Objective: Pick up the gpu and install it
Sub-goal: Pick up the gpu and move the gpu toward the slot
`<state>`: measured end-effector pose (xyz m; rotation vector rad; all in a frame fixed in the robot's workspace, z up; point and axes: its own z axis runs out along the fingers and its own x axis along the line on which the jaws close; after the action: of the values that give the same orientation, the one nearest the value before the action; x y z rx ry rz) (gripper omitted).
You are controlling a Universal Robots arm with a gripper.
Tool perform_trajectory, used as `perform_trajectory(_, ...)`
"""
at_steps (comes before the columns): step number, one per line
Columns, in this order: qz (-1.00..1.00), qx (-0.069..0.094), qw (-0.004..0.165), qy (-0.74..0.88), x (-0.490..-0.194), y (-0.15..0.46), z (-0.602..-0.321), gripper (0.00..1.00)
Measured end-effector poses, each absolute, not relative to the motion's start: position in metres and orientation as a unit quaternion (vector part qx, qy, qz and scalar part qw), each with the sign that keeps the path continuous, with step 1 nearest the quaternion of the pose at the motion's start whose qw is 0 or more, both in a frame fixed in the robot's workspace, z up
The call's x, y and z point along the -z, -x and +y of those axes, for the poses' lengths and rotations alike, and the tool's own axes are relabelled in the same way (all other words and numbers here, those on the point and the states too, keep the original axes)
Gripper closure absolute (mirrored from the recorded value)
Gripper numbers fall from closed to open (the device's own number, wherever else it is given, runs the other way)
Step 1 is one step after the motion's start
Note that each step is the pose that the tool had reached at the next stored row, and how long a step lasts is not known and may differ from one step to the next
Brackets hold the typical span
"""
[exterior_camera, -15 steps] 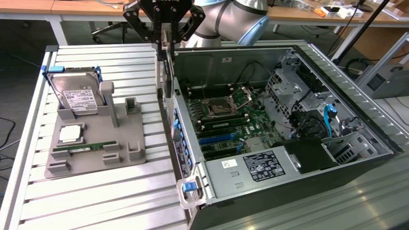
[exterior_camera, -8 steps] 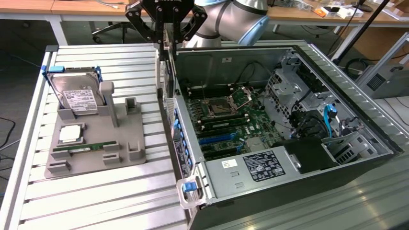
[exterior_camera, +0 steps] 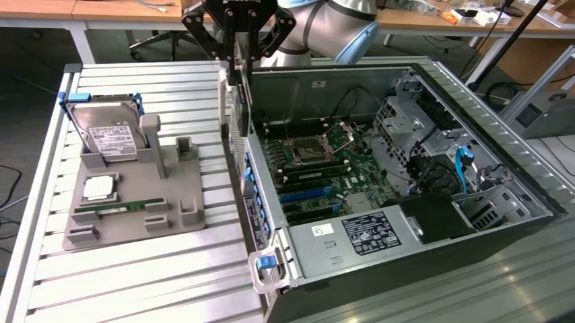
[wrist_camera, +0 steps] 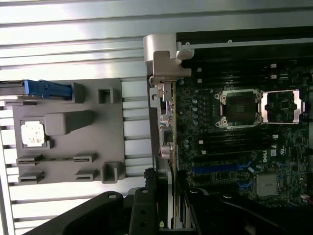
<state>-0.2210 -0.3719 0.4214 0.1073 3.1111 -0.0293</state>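
Hanging above the computer case (exterior_camera: 503,168), the graphics card (exterior_camera: 231,111) is pinched by the gripper (exterior_camera: 237,67). Its bracket (wrist_camera: 164,58) could be snagged on the wall (exterior_camera: 256,195) if tilted.

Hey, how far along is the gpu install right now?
Done: the gpu is off the gray holder, where the hard drive and RAM stick sit. In hand: the end effector grips it on edge, above the rim of the open case. Left: seating it; the blue slot on the motherboard is bare.
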Motion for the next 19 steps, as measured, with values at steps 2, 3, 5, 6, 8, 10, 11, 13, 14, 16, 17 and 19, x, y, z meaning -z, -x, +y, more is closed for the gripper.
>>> perform_trajectory(2,0.999,0.009,0.014,-0.034,-0.4214,0.2198,-0.3719,0.73)
perform_trajectory(3,0.999,0.009,0.014,-0.034,-0.4214,0.2193,-0.3719,0.73)
perform_trajectory(5,0.999,0.009,0.014,-0.034,-0.4214,0.2184,-0.3719,0.73)
perform_trajectory(6,0.999,0.009,0.014,-0.034,-0.4214,0.2179,-0.3719,0.73)
perform_trajectory(8,0.999,0.009,0.014,-0.035,-0.4214,0.2172,-0.3719,0.73)
perform_trajectory(10,0.999,0.009,0.014,-0.035,-0.4214,0.2162,-0.3719,0.73)
perform_trajectory(11,0.999,0.009,0.014,-0.034,-0.4214,0.2157,-0.3719,0.73)
perform_trajectory(13,0.999,0.009,0.014,-0.035,-0.4214,0.2149,-0.3719,0.73)
perform_trajectory(14,0.999,0.009,0.014,-0.034,-0.4214,0.2145,-0.3719,0.73)
perform_trajectory(16,0.999,0.009,0.014,-0.034,-0.4214,0.2138,-0.3719,0.73)
perform_trajectory(17,0.999,0.009,0.014,-0.034,-0.4214,0.2134,-0.3719,0.73)
perform_trajectory(19,0.999,0.009,0.014,-0.034,-0.4214,0.2126,-0.3719,0.73)
